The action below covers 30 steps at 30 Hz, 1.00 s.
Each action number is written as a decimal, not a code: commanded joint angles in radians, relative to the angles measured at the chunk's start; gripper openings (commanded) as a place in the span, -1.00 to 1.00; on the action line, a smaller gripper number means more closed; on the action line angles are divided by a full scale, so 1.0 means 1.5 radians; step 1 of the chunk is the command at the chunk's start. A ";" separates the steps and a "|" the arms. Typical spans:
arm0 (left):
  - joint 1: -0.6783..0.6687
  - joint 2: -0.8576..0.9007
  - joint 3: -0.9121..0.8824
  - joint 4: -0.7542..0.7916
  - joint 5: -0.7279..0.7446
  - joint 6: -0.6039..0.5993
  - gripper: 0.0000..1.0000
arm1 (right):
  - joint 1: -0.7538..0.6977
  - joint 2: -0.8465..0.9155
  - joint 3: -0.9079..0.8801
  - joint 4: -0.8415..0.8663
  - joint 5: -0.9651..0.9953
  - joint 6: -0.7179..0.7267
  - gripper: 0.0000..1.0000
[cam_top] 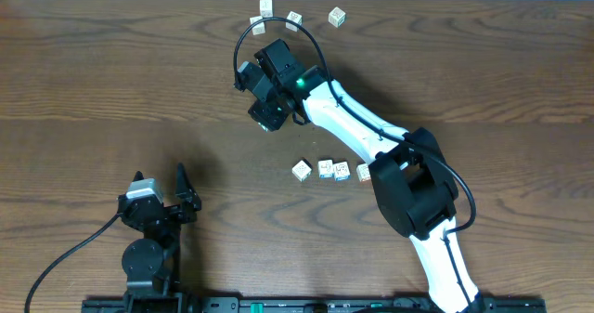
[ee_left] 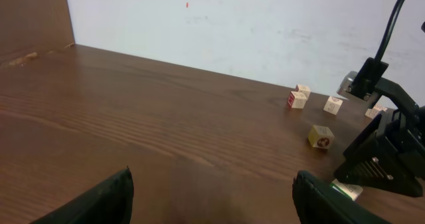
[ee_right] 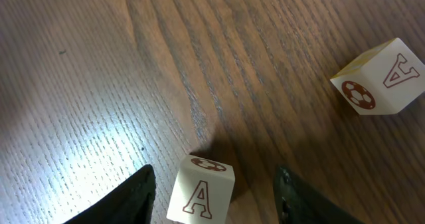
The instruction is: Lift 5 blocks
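Blocks (cam_top: 294,19) lie in two loose groups on the wooden table (cam_top: 111,71) — three near its far edge, and a row of four (cam_top: 326,168) close beside the right arm. The right gripper (ee_right: 214,204) reaches toward the far group, and its wrist view shows a block marked A (ee_right: 199,192) standing on the wood between its fingers. Which of the cubes in the overhead view that is cannot be told, since the gripper body covers the spot. The jaws stand apart with wood visible on both sides of the cube, so nothing is gripped and, by the look of it, this one has not yet been lifted. The left gripper (ee_left: 212,207) sits raised near its own base, spread wide and empty, well apart from every block. The risk lies in the closing: the cube sits nearer one finger than the other and is turned a little against them. That finger would likely meet it first and slide or spin it — a pinch on a corner rather than on flat faces could let it squirt out or drop on the way up. The wrist view cuts off the cube's lower part, so how deep the fingers sit cannot be told, and a shallow hold would slip too. A neighbouring block (ee_right: 380,78) lies well apart, ahead and to one side, and seems unlikely to be knocked.
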 commanded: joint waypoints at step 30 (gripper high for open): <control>-0.002 -0.003 -0.012 -0.026 -0.007 0.009 0.54 | -0.005 0.043 0.286 -0.207 0.092 0.084 -0.98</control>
